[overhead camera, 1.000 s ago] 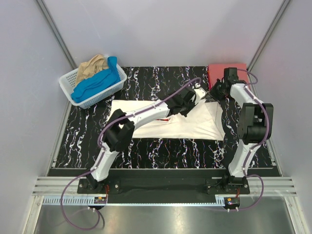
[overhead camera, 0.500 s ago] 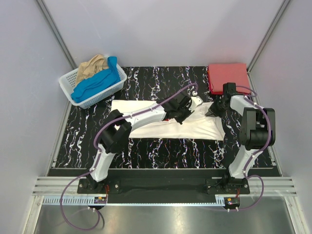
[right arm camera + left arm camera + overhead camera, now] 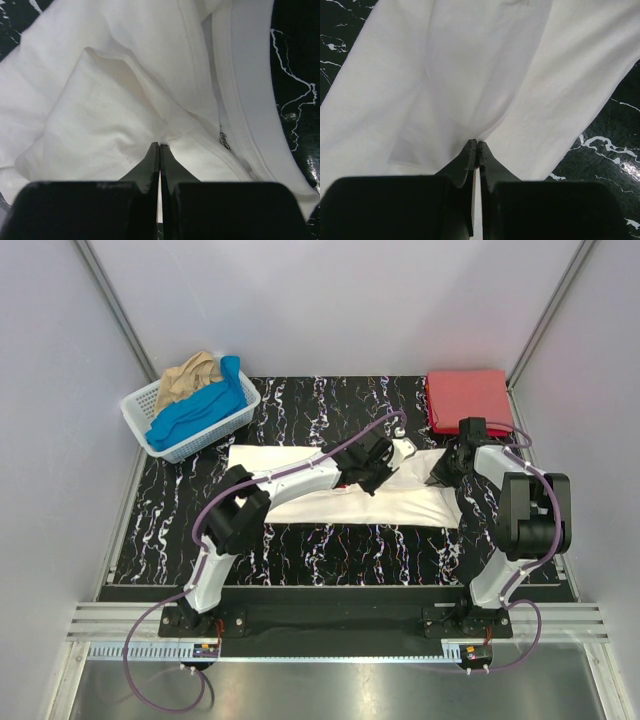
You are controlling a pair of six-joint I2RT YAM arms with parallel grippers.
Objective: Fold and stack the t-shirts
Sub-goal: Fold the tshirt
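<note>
A white t-shirt (image 3: 300, 502) lies spread across the black marbled table; a sliver of its red print shows under the left arm. My left gripper (image 3: 372, 472) is shut on a pinch of its cloth (image 3: 478, 142) near the middle top. My right gripper (image 3: 441, 473) is shut on a fold of the same shirt (image 3: 159, 144) at its right end, by the ribbed collar (image 3: 250, 100). A folded red t-shirt (image 3: 468, 398) lies at the back right corner. Blue (image 3: 200, 410) and tan (image 3: 188, 378) t-shirts sit heaped in the basket.
A white lattice basket (image 3: 140, 418) stands at the back left corner of the table (image 3: 340, 540). Grey walls close in the left, back and right sides. The arm bases sit on a rail at the near edge.
Both grippers have come toward the near side with the shirt's far edge, folding it over. The right gripper moved mostly off the red shirt, which now shows almost whole.
</note>
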